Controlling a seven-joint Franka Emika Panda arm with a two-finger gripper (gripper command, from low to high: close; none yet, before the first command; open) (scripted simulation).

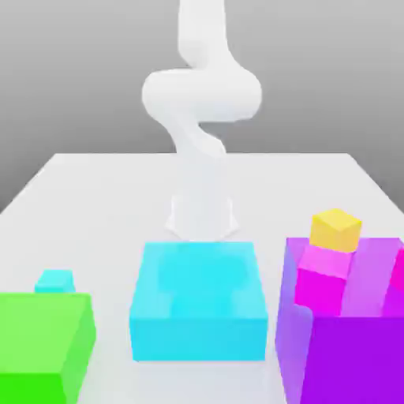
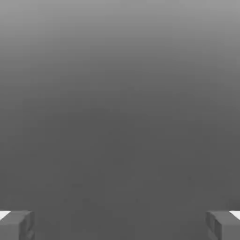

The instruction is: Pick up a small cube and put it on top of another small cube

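Nothing of the job is looking done yet. The small cube is sitting on the counter at the exterior view's left, just behind the big green block, and nobody is holding it. The pincer is standing wide open with nothing between its fingertips, facing blank grey.

The white arm is rising behind the big cyan block in the middle. At the exterior view's right a yellow cube is resting behind a magenta block, on the purple block. The whole pick and stacking remain. I reckon the green block is crowding the approach.
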